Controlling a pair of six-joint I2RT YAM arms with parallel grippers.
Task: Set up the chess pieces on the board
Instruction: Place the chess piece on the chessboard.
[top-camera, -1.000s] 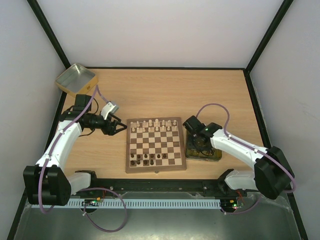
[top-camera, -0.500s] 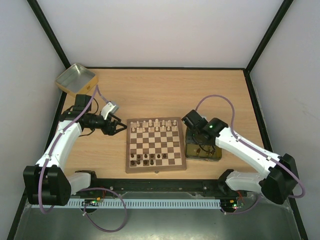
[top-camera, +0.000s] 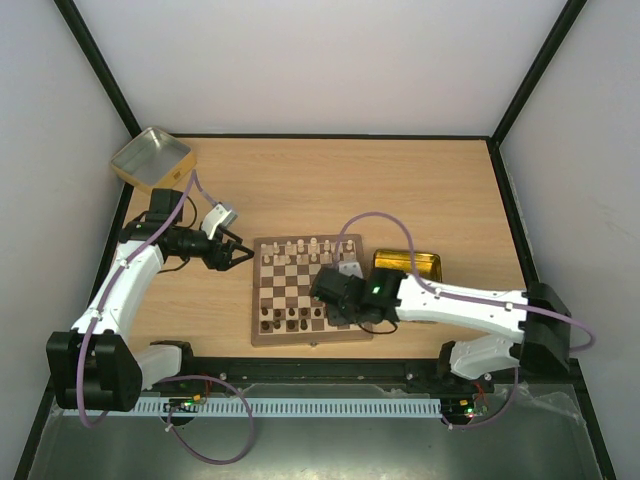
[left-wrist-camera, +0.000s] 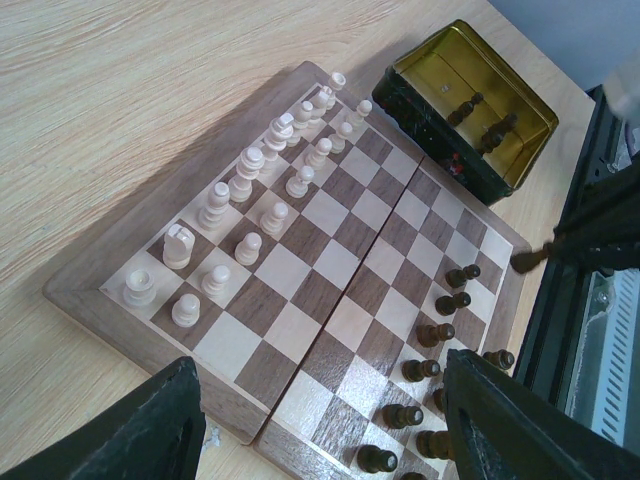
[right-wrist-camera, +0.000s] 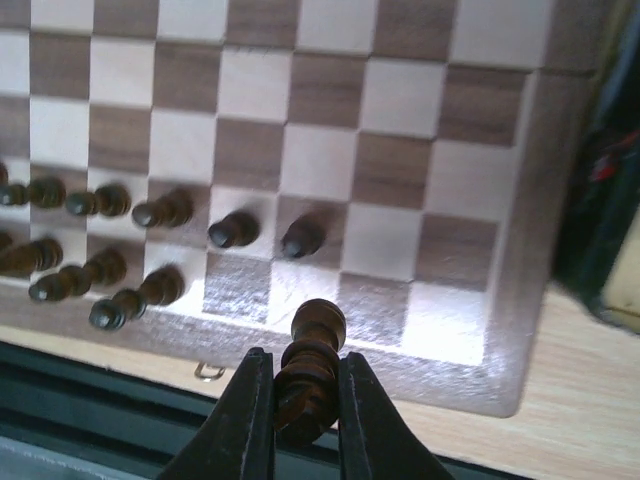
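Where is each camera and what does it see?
Top camera: above and behind the arms, looking down at the board; both arms show.
Left wrist camera: off the board's left side, looking across it to the gold tin; the open left hand shows.
Right wrist camera: over the board's near right corner, looking down; the right hand shut on a dark piece.
Both wrist views share the standing dark pieces.

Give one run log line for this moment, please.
right gripper: shut on dark piece over board near edge | left gripper: open, empty, left of board | pale pieces: set | dark pieces: incomplete
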